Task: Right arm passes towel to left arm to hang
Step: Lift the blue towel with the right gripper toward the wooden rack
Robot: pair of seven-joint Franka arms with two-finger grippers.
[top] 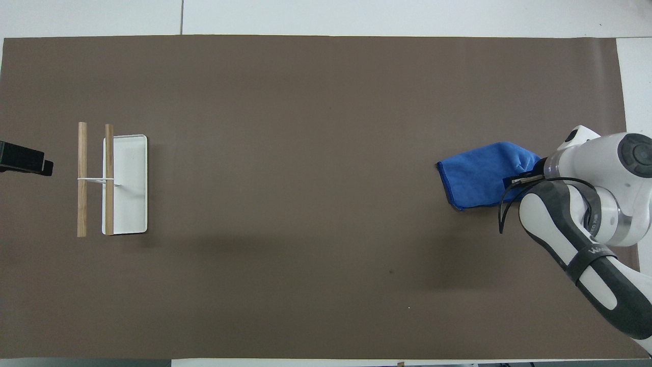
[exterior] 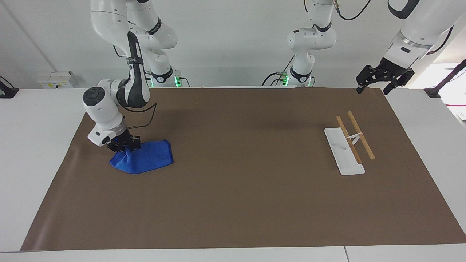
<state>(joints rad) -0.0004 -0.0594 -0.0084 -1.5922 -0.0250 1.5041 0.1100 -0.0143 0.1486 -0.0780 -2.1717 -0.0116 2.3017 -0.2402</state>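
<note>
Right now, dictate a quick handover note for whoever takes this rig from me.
Right gripper: shut on the blue towel, pinching its corner at the right arm's end of the brown mat; most of the cloth lies on the mat.
Left gripper: open, waiting in the air over the middle of the mat's edge at its own end.
Towel rack: bare.
Done: towel grasped.
Left: lift, pass to the left gripper, hang on the rack.
</note>
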